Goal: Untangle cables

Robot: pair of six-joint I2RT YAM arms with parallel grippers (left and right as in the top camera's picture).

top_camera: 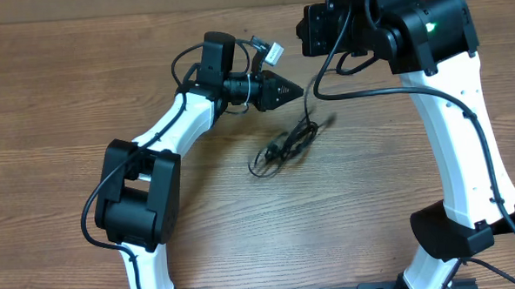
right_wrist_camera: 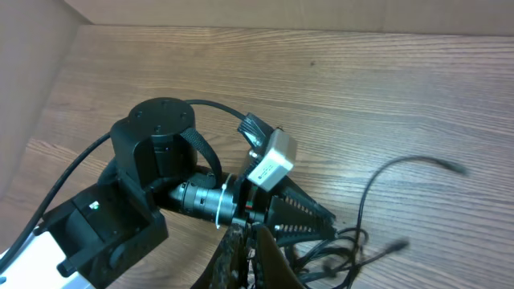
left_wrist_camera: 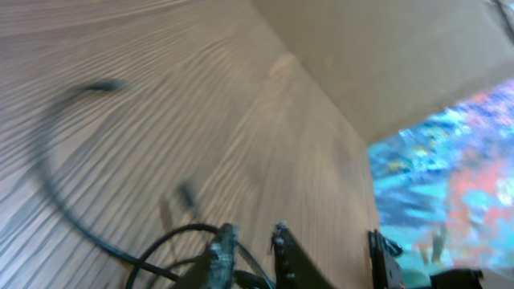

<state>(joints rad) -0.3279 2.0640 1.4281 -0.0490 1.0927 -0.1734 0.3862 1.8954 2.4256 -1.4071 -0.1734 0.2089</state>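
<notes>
- Tangled in the air above wooden table (top_camera: 373, 200): thin black cables (top_camera: 284, 148), near left gripper (top_camera: 297, 92) tip.
- Left jaws blurred, cannot tell state.
- Right gripper (right_wrist_camera: 245, 241) pressed together.

Cable (left_wrist_camera: 40, 168): thin black cord, curving from far left to the near edge.
Table (left_wrist_camera: 241, 120): wood grain, blurred.

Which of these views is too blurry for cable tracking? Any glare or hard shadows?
Left wrist: smeared throughout, the cables reduced to soft dark streaks, the background a blue-orange wash. Right wrist: sharp on the left gripper, though the cables' far ends go soft. Overhead: sharp, even light, no glare, only faint shadows on the table.
</notes>
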